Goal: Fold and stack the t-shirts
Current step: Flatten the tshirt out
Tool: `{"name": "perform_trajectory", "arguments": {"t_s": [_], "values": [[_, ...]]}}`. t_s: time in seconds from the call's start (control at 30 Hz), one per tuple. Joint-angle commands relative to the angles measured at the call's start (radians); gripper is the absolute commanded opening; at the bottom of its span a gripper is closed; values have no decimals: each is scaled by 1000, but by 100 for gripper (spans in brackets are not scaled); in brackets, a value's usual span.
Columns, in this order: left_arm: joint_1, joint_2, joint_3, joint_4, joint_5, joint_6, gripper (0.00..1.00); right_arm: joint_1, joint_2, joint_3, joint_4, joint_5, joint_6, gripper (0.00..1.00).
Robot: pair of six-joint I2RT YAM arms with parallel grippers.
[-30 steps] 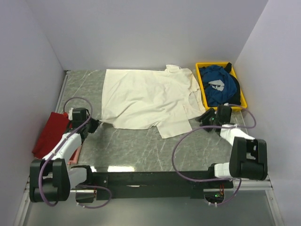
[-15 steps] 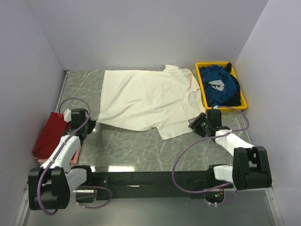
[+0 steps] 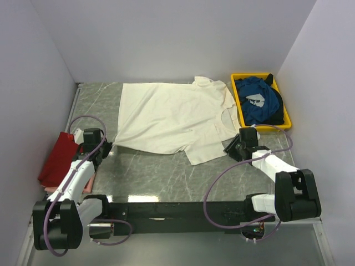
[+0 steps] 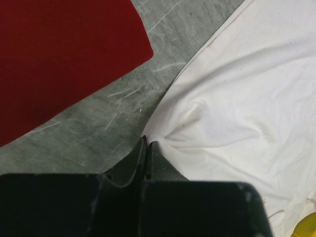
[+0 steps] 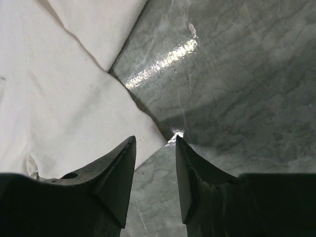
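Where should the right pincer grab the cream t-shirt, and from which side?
Grip the cream t-shirt at its pointed corner nearest the right pincer, coming from the right. That corner lies flat, points into the open pincer and has uncovered table beside it.

Several t-shirts, one cream-white t-shirt [image 3: 172, 119], one dark red t-shirt [image 3: 58, 158], one blue t-shirt [image 3: 258, 105], one yellow tray [image 3: 238, 102], two arms, left arm [image 3: 77, 174], right arm [image 3: 272, 163], one surface [image 3: 161, 174]

The left gripper [image 4: 148, 148], fingers pressed together, pinches a corner of the cream-white t-shirt [image 4: 247, 98] on grey marbled table [image 4: 98, 128]; the dark red t-shirt [image 4: 59, 54] lies nearby.
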Motion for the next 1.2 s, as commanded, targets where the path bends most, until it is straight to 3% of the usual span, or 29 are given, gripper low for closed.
{"name": "perform_trajectory", "arguments": {"t_s": [0.0, 0.3, 0.33, 0.43, 0.8, 1.17], "values": [[0, -25, 26, 11, -23, -5, 1, 25, 44, 53, -14, 45, 12, 44], [0, -35, 26, 2, -32, -5, 1, 48, 101, 71, 14, 28, 21, 32], [0, -35, 26, 0, -34, -5, 1, 49, 93, 70, 6, 28, 20, 20], [0, -39, 28, -6, -37, -3, 1, 49, 12, 53, -20, 21, 24, 0], [-2, -64, -29, -17, -100, -9, 1, 31, -531, 37, -319, 38, -9, 0], [-3, -119, -60, -64, -170, -26, 7, 34, -911, 27, -617, -107, 47, 0]]}}
